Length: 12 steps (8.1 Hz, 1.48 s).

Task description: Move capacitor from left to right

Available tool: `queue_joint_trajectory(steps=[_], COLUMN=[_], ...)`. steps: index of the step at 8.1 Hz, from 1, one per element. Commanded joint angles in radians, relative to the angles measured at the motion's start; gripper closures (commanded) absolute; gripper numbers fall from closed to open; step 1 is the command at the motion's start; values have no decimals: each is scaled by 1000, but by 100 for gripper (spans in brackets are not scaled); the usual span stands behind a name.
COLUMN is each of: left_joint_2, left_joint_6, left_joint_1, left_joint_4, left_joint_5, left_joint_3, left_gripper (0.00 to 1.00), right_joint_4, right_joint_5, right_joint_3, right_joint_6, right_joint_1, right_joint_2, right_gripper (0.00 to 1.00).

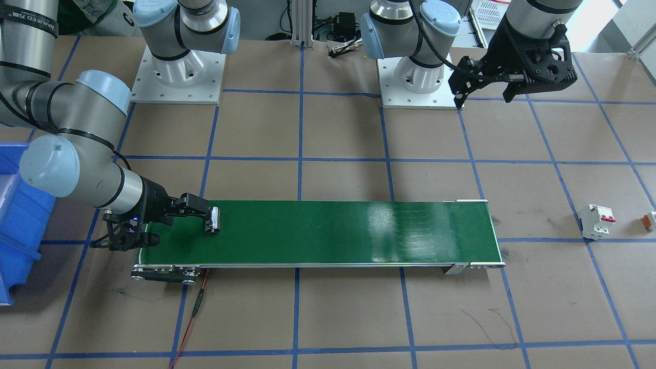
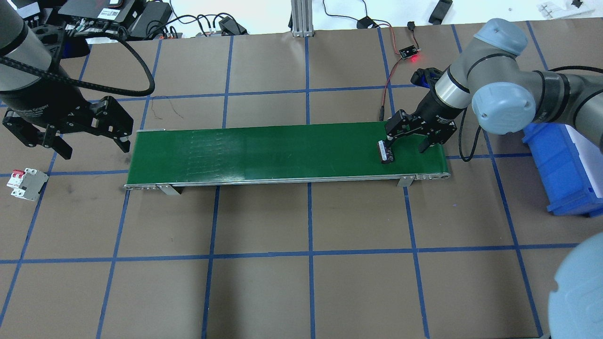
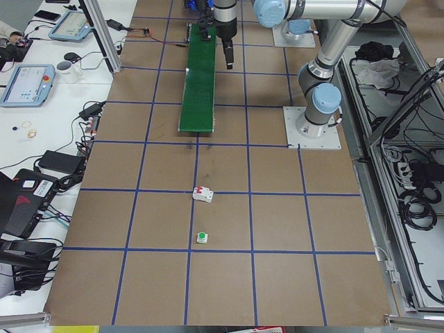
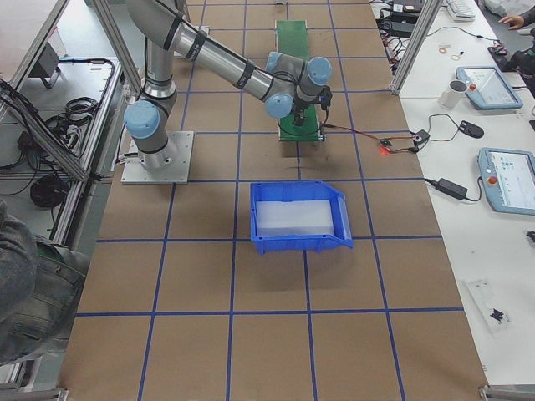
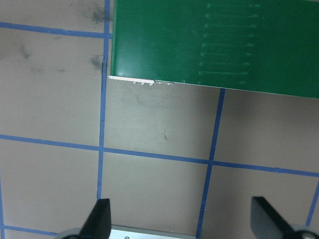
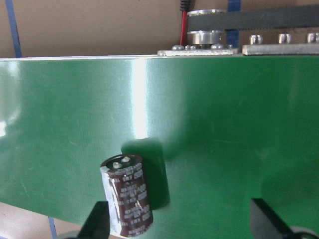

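The capacitor [image 2: 385, 151], a small dark cylinder with a greyish end face, is on the green conveyor belt [image 2: 282, 150] near its right end. It also shows in the front view [image 1: 213, 219] and the right wrist view [image 6: 127, 194]. My right gripper [image 2: 406, 147] is low over the belt and open. The capacitor is beside one finger [image 6: 97, 221], and the other finger [image 6: 269, 221] is far from it. I cannot tell whether the capacitor touches the near finger. My left gripper [image 2: 94, 149] is open and empty above the table, off the belt's left end.
A white breaker with red switches [image 2: 26, 183] lies on the table left of the belt. A tiny orange-and-white part [image 1: 650, 220] lies beyond it. A blue bin [image 2: 565, 165] stands to the right of the belt. A red wire [image 1: 197, 307] runs from the belt's right end.
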<state>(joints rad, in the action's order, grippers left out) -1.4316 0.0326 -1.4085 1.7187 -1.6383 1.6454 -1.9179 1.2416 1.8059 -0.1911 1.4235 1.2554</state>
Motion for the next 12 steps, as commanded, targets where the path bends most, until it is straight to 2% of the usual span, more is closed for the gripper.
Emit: queue_joint_trajectory(steps=[1,3,4,5,6,7,8,11,12], left_joint_2=[-73,-93,-92,-89,-96,-107,-115,-115,-119], left_joint_6=[4,6,10,30,36,40,47,69,72], left_joint_1=[5,-7,-12,-16,-12,-12,-12,-18,-18], left_joint_4=[-34,-79,-73,-71,-71,-82,-82,-82,-82], left_joint_5=[-17,-17,-14,-12,-12,-14,-20,-15,-14], left_joint_3=[-6,-1,-1,1,4,10,2,4,5], left_gripper=[0,0,0,0,0,0,0,0,0], right_joint_4=[-4,-3,-3,8,10,16,37,43,49], right_joint_5=[-1,1,9,22,28,41,70,84,140], right_joint_3=[1,1,1,0,0,0,1,-14,-25], right_joint_6=[1,-1,-2,-10,-16,-18,-25,-65,-54], right_joint_1=[0,0,0,0,0,0,0,0,0], right_joint_2=[-2,-2,-2,-2,-2,-2,-2,1,18], right_gripper=[0,5,17,46,64,90,100,100,100])
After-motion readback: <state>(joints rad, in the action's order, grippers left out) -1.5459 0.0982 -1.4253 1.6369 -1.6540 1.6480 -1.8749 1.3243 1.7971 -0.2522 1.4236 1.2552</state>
